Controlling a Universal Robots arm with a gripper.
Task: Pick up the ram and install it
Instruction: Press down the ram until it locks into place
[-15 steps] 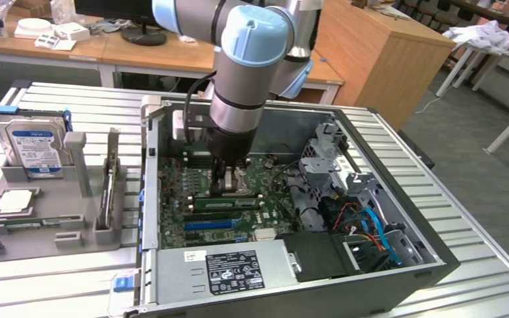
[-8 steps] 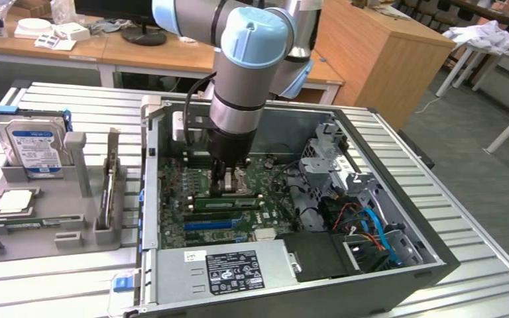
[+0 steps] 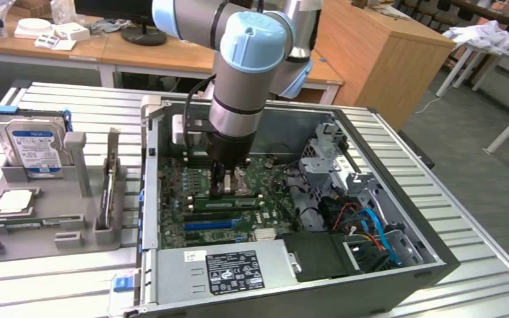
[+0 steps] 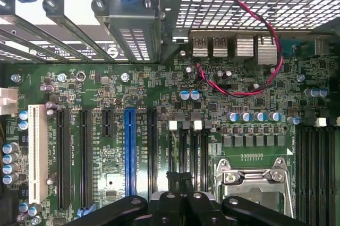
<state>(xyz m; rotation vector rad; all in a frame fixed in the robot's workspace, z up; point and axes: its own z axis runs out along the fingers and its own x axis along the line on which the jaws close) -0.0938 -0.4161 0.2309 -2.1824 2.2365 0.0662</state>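
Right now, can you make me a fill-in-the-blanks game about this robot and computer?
The long slot between black ones on the motherboard is coloured ____.
The hard drive stands on the exterior view's ____ side of the computer case.
Over the motherboard, the robot's fingers are ____.
Missing words: blue; left; shut.

The arm hangs straight down, wrist vertical; the gripper points downward with its jaws closed together.
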